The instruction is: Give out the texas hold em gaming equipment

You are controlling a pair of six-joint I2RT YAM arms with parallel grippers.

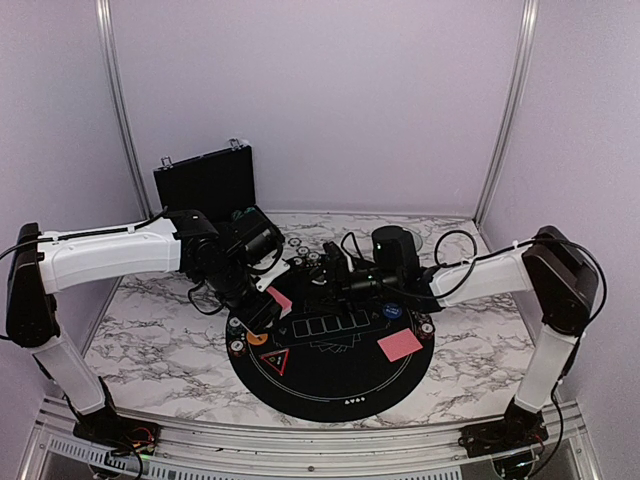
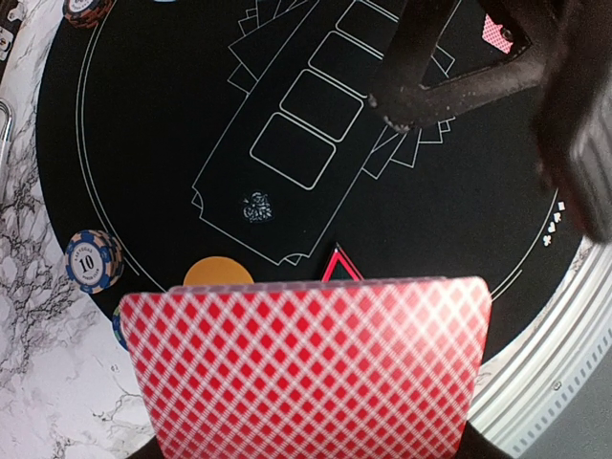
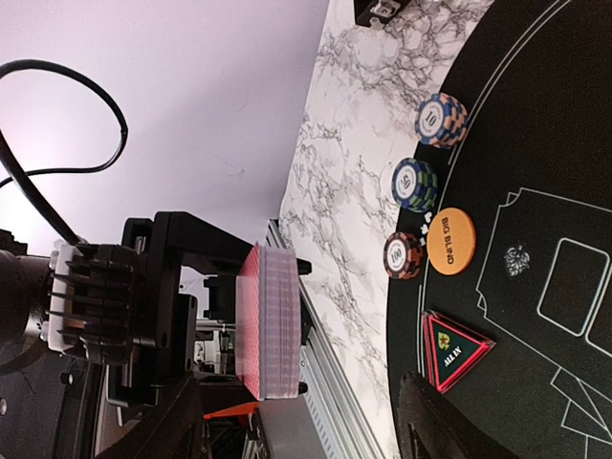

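A thick deck (image 2: 306, 368) of red-diamond-backed cards is held clamped in the left claw (image 1: 268, 308), above the left part of the round black mat (image 1: 330, 385). The mat lies mid-counter (image 1: 150, 320), towards the front edge. In the right wrist view the deck is seen edge-on, gripped flat btwn the claw's pads. The right claw (image 1: 335, 268) is seen over the mat's rear part w/ jaws apart and nothing btwn them. One of its dark fingers (image 2: 411, 57) shows in the left wrist view, above the printed card outlines. A single card (image 1: 400, 345) lies face-down on the mat's right side, w/ a blue disc (image 1: 392, 311) just behind it. Three chip stacks (image 3: 414, 184) are lined up along the mat's left edge. An orange disc (image 3: 450, 241) marked BIG BLIND sits just beside the end stack, and a triangular ALL IN marker (image 3: 454, 349) lies close by. A black case (image 1: 205, 180) stands at the counter's rear left.
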